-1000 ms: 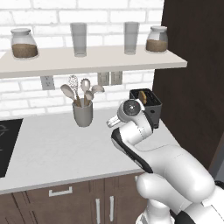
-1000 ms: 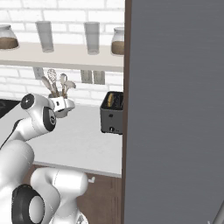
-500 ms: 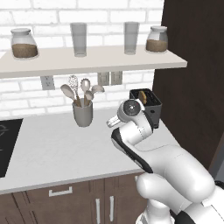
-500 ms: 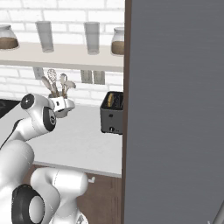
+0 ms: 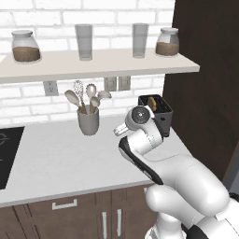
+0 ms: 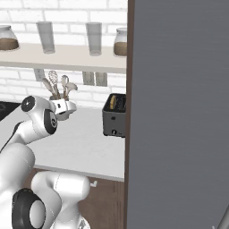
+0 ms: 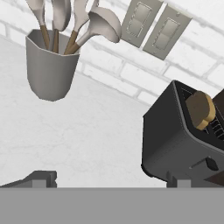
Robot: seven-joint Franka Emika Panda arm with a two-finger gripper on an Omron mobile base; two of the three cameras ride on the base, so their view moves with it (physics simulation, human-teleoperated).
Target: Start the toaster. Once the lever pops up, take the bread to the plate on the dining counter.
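Hand view: two dark fingertips [image 7: 41,178] rise at the bottom, one at the left and one at the right, far apart; the gripper [image 7: 109,180] is wide open.
Grip: nothing lies between the fingers and they touch nothing; the white counter [image 7: 87,135] is seen between them.
Toaster: the black toaster [image 7: 183,140] stands on the counter near the dark cabinet wall [image 5: 205,70], apart from the gripper.
Bread: the tan bread slice [image 7: 200,109] sits in a top slot of the toaster, its upper part sticking out.
Utensil cup: the grey cup [image 7: 48,68] with spoons stands well to the side of the toaster, by the brick wall.
Left base view: the arm's hand [image 5: 128,127] hovers above the counter between cup and toaster.
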